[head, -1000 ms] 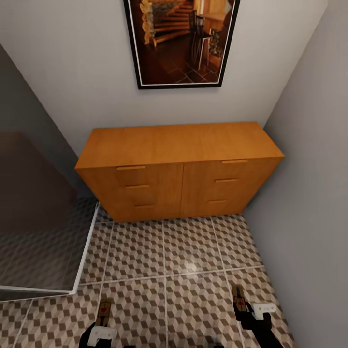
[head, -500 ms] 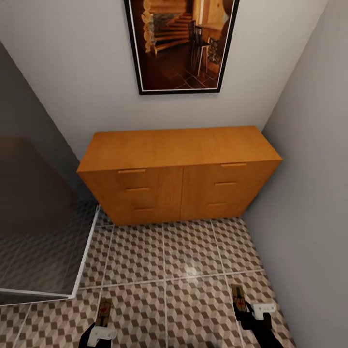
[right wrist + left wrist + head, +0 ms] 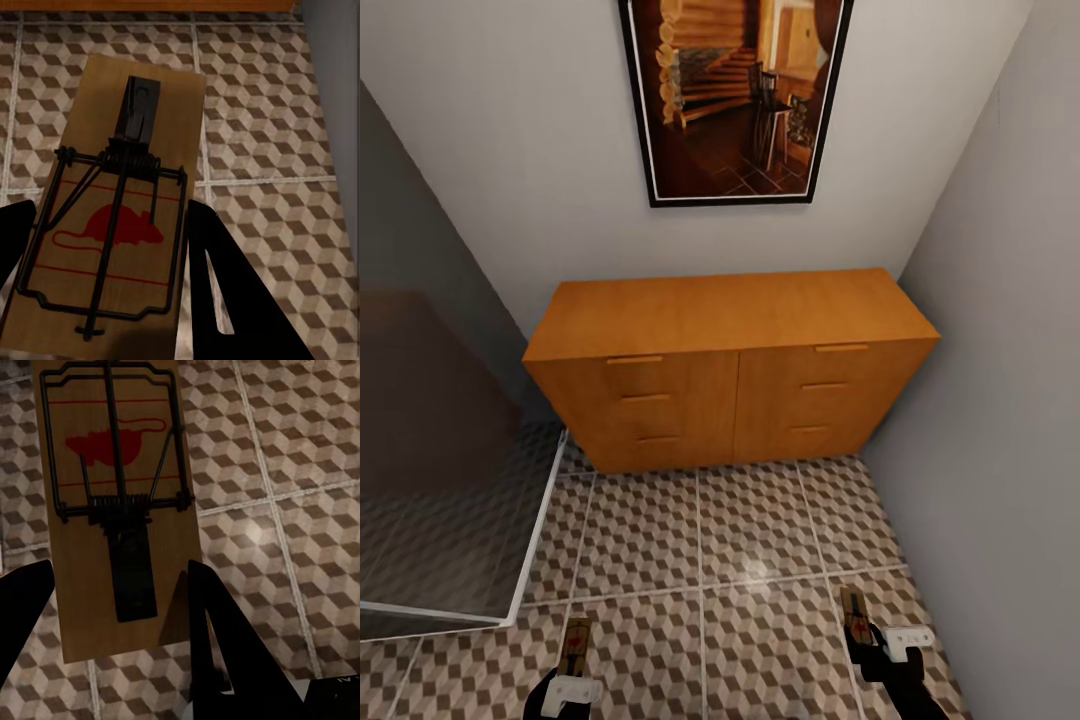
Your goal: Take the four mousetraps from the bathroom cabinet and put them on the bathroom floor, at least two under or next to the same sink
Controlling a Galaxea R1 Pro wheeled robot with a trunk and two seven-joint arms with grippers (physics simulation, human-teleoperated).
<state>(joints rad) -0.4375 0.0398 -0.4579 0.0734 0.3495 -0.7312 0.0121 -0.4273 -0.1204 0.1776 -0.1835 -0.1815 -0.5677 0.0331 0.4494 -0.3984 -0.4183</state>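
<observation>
Left pincer point(image 3: 572, 668) and right pincer point(image 3: 857, 636), held low, apparently each pinch a mousetrap point(image 3: 116, 502).

Grey walls point(image 3: 490, 150) met in a corner; framed picture point(image 3: 735, 100) hung high; glass panel point(image 3: 430, 450) stood left.

Head camera looks down from above; wrist cameras sit near the shared floor point(image 3: 740, 560).

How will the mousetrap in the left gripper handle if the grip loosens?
Likely stiff: the mousetrap is a flat wooden board. Probably light, as it is thin. The smooth faces between the left gripper fingers might slip; released, it should land flat on the tile floor, not roll.
</observation>
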